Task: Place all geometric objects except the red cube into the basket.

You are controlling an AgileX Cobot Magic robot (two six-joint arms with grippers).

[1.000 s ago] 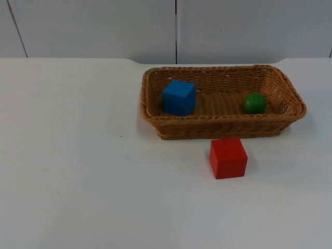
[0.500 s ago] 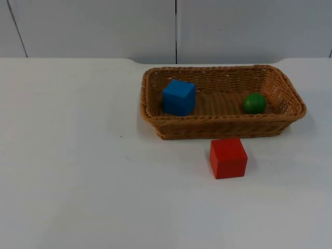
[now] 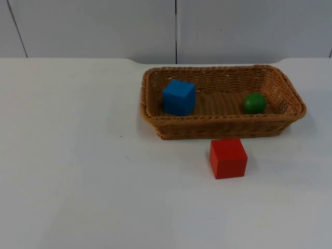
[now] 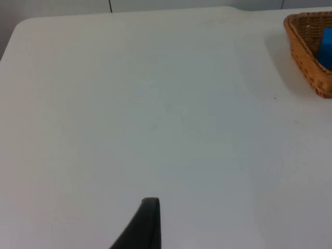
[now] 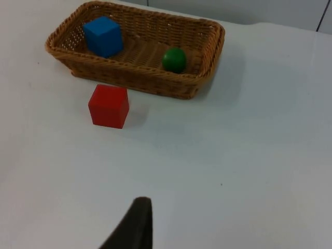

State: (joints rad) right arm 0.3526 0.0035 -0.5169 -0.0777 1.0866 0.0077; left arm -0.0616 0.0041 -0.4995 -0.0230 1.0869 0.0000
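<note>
A woven brown basket (image 3: 223, 122) stands at the back of the table, right of centre. Inside it a blue cube (image 3: 179, 97) rests at the left end and a green ball (image 3: 254, 102) near the right end. A red cube (image 3: 228, 157) sits on the table just in front of the basket's front wall. My left gripper (image 4: 149, 220) waits over bare table well left of the basket (image 4: 308, 49). My right gripper (image 5: 136, 223) waits above the table in front of the red cube (image 5: 109, 106), apart from the basket (image 5: 135, 78), blue cube (image 5: 103, 36) and ball (image 5: 174, 59).
The white table top (image 3: 78, 155) runs to a grey partition wall (image 3: 104, 28) just behind the basket. Open table lies left of the basket and in front of the red cube.
</note>
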